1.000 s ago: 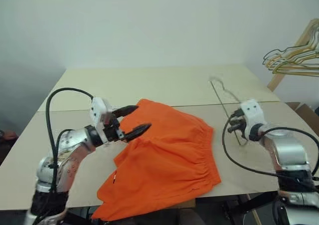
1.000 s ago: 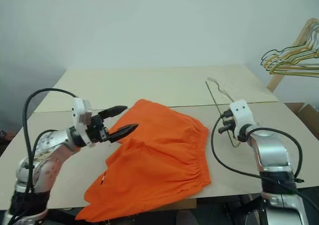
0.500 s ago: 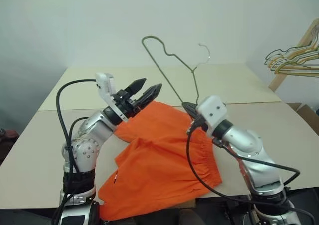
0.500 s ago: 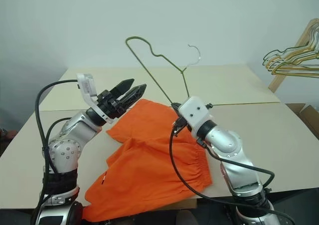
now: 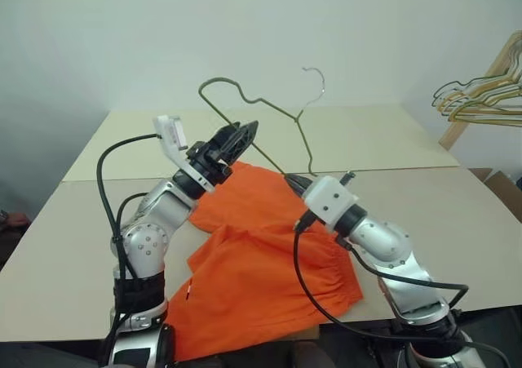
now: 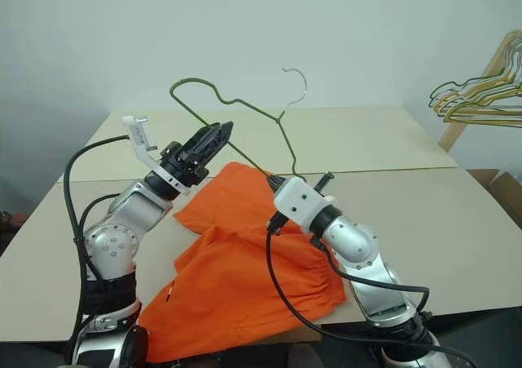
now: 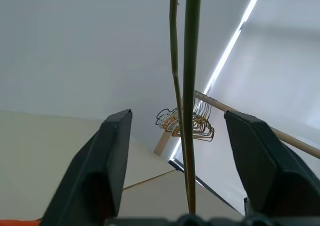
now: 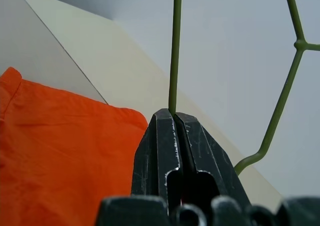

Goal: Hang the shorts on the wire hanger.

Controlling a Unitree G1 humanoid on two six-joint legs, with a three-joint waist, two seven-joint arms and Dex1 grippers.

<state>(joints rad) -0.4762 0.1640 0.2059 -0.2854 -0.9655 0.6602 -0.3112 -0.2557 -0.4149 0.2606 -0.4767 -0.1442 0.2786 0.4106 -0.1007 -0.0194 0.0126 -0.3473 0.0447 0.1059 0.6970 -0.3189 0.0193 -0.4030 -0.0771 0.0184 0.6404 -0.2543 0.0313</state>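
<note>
Head views, hanger: one hanger (image 5: 259,107) is held up in the air above the shorts, hook uppermost; its lower corner is clamped in the right fingers (image 5: 295,180).
Head views, shorts: one pair of shorts (image 5: 261,262) lies spread on the surface (image 5: 408,139), its near edge hanging over the front.
Head views, left fingers: the left fingers (image 5: 238,136) reach up to the hanger's slanted side wire; from here the gap looks narrow, and I cannot tell whether they touch the wire.
Head views, other hangers: a bunch of pale hangers (image 5: 481,99) hangs on a wooden rack at the far right, well apart; too tangled to count.
Left wrist view, fingers: two black fingers (image 7: 112,158) stand apart with the wire (image 7: 190,110) running between them, touching neither; nothing is gripped.
Left wrist view, risk: if they close off-centre, the thin wire could likely slip past one pad or twist out of line.
Right wrist view, fingers: the right fingers (image 8: 174,117) are pressed fully together on the wire (image 8: 175,45), one strand rising straight from the tips.
Right wrist view, risk: a single pinch on a thin wire probably lets the hanger swing or rotate; it could tip toward the shorts (image 8: 60,156) or drop if jolted.
Count: one hanger in use, one shorts, two grippers.
</note>
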